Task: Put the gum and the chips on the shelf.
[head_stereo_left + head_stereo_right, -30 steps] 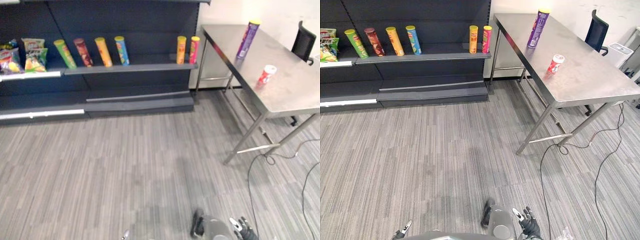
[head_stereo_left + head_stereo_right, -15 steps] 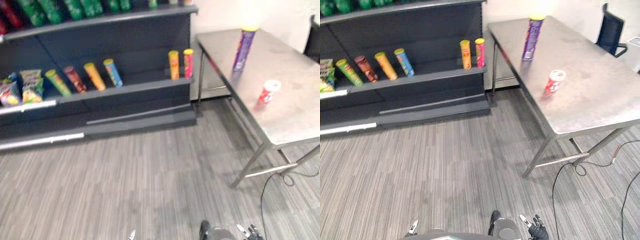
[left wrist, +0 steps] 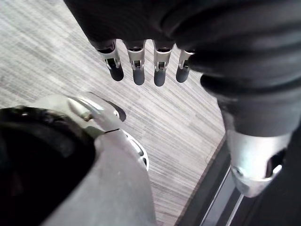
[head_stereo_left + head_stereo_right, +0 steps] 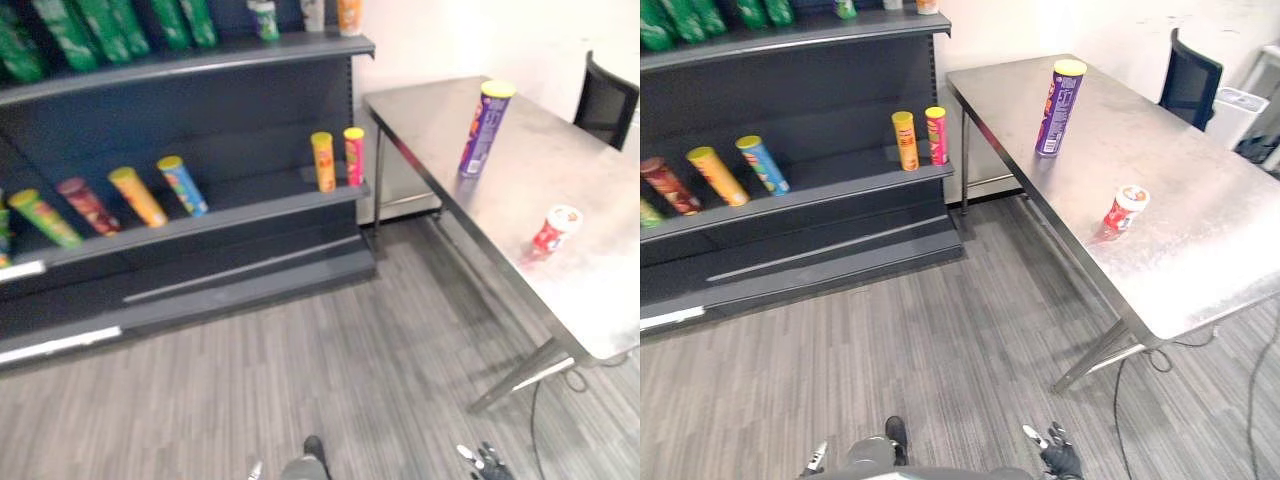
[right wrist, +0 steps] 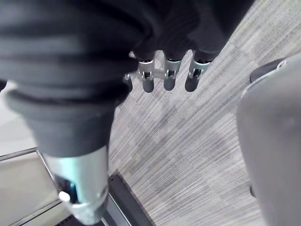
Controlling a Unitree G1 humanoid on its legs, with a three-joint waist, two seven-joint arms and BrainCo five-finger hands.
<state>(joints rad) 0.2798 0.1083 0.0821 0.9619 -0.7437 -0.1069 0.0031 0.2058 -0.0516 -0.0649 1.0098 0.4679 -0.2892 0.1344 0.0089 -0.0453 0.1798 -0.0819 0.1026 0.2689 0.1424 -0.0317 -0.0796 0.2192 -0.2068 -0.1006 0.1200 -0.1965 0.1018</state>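
Right eye view has both things for the job on the steel table [image 4: 1200, 270], well apart from the dark shelf [image 4: 800, 190]: the tall purple chips can [image 4: 1058, 107] with its yellow lid stands toward the far end, and the small red gum tub [image 4: 1125, 211] with a white cap sits nearer the front edge. The can looks to me like a light, stiff tube, smooth-sided and easy to tip, so I'd wrap it round the middle. The tub is likely hard, slick plastic and very light, best pinched across its body under the cap. Lettering runs down the can and the tub has a printed label, but neither can be made out from here. The left hand [image 3: 138, 70] and right hand [image 5: 168, 77] both hang low over the floor, fingers straight and loose, holding nothing. A yellow can [image 4: 905, 140] and a pink can [image 4: 936, 135] stand at the shelf's near end.
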